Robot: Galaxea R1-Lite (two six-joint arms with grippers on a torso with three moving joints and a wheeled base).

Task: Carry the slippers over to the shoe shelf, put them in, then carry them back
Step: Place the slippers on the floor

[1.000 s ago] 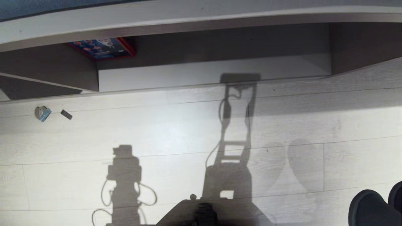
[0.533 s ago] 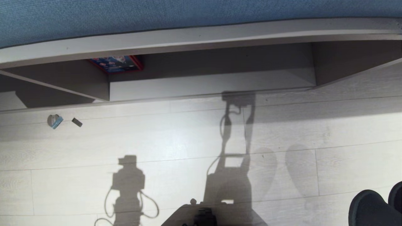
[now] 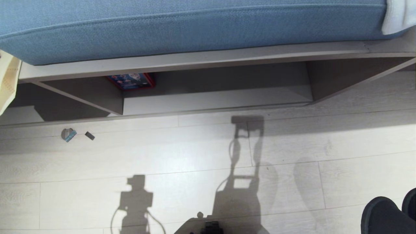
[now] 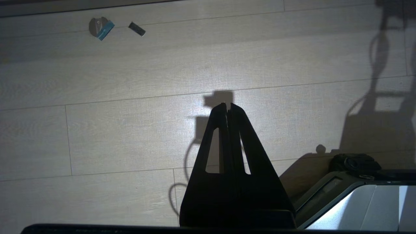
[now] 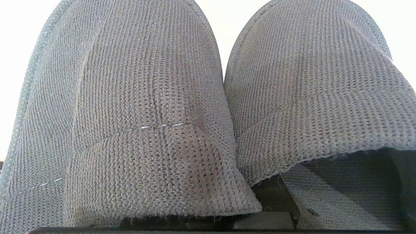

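Note:
The slippers point(image 3: 385, 216), a dark grey pair, show at the head view's bottom right corner, above the pale floor. In the right wrist view their knitted uppers point(image 5: 130, 113) lie side by side and fill the picture. My right gripper point(image 5: 274, 200) is shut on them, with only a dark bit of it showing between the two. The shoe shelf point(image 3: 214, 97) is the low open cubby under the blue seat cushion point(image 3: 195, 29), straight ahead and some way off. My left gripper point(image 4: 227, 105) is shut on nothing and hangs over bare floor.
A colourful box point(image 3: 131, 80) lies at the cubby's back left. A slanted divider point(image 3: 97, 97) parts it from the neighbouring cubby. A round grey piece with blue tape point(image 3: 68, 134) and a small dark chip point(image 3: 89, 136) lie on the floor at left. My base point(image 3: 211, 227) shows at bottom centre.
The head view has tilted up: bench and floor have slid down the picture and the blue cushion has come into view. The slippers keep their place in the corner.

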